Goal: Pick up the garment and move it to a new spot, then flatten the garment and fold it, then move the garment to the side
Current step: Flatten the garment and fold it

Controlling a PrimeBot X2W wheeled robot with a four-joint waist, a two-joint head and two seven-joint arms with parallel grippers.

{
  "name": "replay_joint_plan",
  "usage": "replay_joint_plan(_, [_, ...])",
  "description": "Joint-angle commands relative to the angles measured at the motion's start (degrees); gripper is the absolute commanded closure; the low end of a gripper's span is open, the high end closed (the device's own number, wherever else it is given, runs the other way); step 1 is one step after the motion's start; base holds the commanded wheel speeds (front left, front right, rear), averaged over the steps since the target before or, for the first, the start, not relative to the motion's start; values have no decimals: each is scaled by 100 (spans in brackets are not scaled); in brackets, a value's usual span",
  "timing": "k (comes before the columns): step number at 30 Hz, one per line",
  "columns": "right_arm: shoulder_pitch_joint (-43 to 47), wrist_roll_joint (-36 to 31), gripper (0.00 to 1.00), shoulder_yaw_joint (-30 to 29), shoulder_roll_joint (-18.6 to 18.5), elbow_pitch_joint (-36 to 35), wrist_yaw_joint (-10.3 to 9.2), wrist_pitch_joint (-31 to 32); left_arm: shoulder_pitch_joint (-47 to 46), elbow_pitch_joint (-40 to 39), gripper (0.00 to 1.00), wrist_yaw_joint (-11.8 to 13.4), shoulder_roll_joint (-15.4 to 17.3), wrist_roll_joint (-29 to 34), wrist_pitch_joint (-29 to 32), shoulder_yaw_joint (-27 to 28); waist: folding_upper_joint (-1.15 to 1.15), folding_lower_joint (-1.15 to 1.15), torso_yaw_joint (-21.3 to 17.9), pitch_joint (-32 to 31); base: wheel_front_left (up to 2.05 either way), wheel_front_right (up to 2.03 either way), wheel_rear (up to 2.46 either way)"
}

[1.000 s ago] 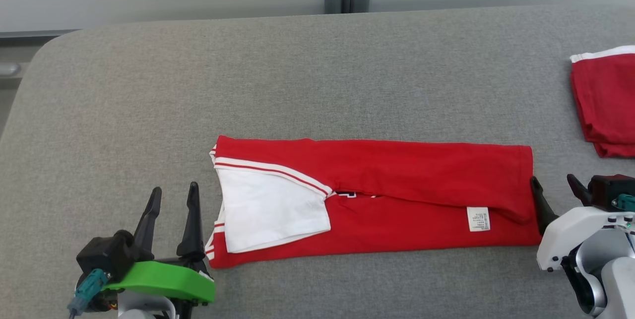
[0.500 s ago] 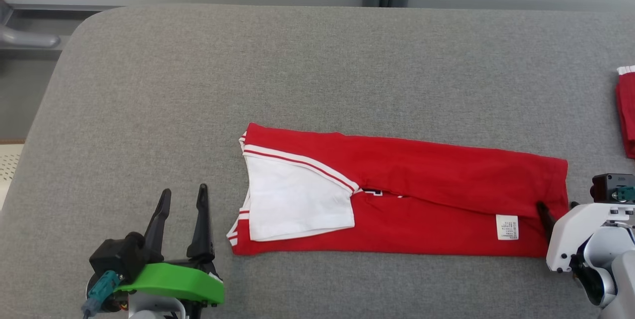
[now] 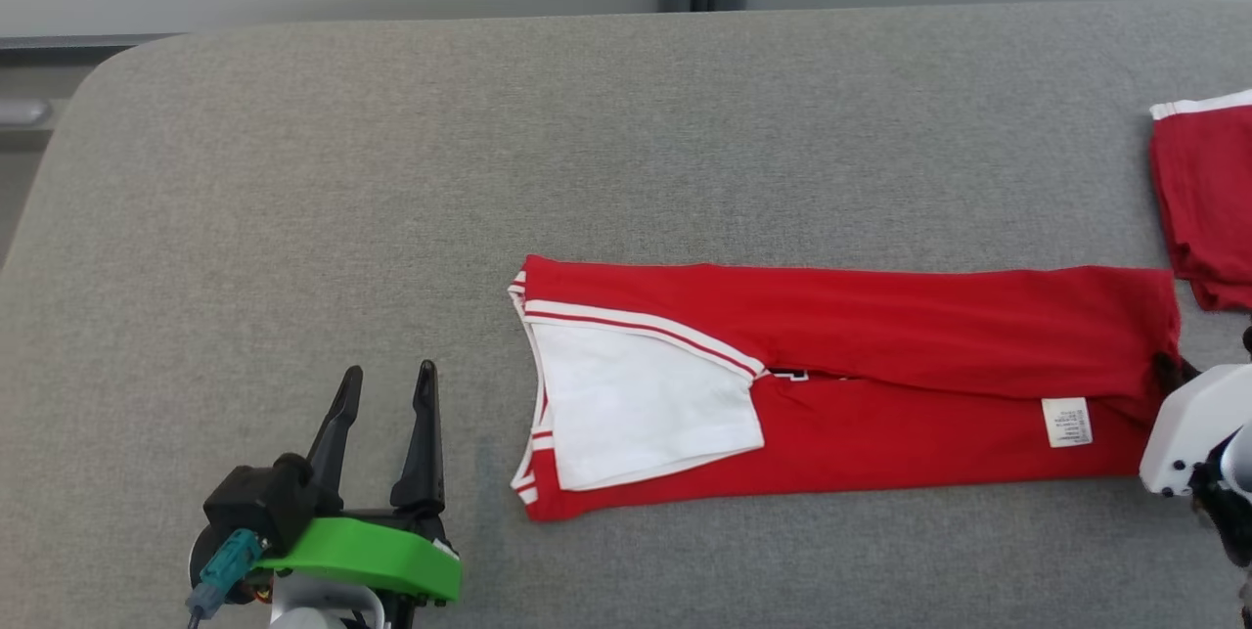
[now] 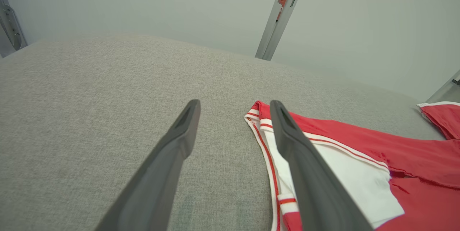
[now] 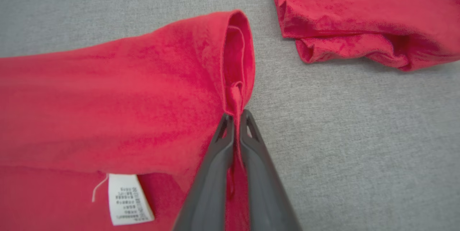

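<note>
We see long folded red garment (image 3: pixel 880 355) flat on grey table (image 3: pixel 391 169). Our right gripper (image 5: pixel 236 116) clenched on fabric at its right end. Our left gripper (image 3: pixel 388 370) spread wide, empty, near its left end. Beyond right end lies other red garment (image 3: pixel 1208 199).

Edges, folds and fine print

At 3 o'clock in the head view the second red garment (image 3: pixel 1205 199) runs off the frame, and so does the right arm's white housing (image 3: pixel 1188 428) at 4 o'clock. A dark print (image 3: pixel 787 375) on the garment (image 3: pixel 880 345) is mostly tucked under a fold, so I can't read it. The care label (image 5: pixel 129 198) carries lettering too small to make out.
</note>
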Motion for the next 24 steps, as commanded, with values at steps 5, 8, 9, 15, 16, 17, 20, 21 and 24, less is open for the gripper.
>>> replay_joint_plan(5, [-82, -56, 100, -352, -215, -192, -15, 62, -214, 58, 0, -4, 62, 129, -8, -31, 0, 0, -455, 105, 0, 0, 0])
replay_joint_plan(8, [-91, -4, 100, -430, -194, -291, -15, 61, -281, 91, 0, 11, 75, 136, -2, -46, 0, 0, -584, 136, 0, 0, 0])
replay_joint_plan(9, [-91, 11, 100, -434, -182, -318, -15, 58, -296, 95, 0, 13, 76, 142, -1, -52, 0, 0, -601, 140, 0, 0, 0])
replay_joint_plan(15, [-28, 173, 100, -188, 11, -752, -14, 78, -381, 161, 0, 62, 96, 189, -3, -44, 0, 0, -607, 71, 0, 0, 0])
replay_joint_plan(16, [1, 230, 100, -102, 63, -871, -13, 109, -382, 180, 0, 70, 95, 174, -3, -37, 0, 0, -569, 37, 0, 0, 0])
replay_joint_plan(17, [24, 273, 100, -15, 94, -983, -13, 123, -371, 194, 0, 80, 88, 165, -5, -21, 0, 0, -538, 8, 0, 0, 0])
replay_joint_plan(20, [130, 532, 100, 341, 269, -1440, -13, 261, -305, 256, 0, 130, 122, 250, -11, -2, 0, 0, -372, -114, 0, 0, 0])
replay_joint_plan(21, [168, 615, 100, 448, 317, -1580, -13, 316, -279, 269, 0, 144, 109, 251, -11, 10, 0, 0, -316, -150, 0, 0, 0])
replay_joint_plan(24, [265, 869, 100, 828, 429, -2030, -12, 472, -193, 314, 0, 158, 88, 252, -15, 71, 0, 0, -95, -263, 0, 0, 0])
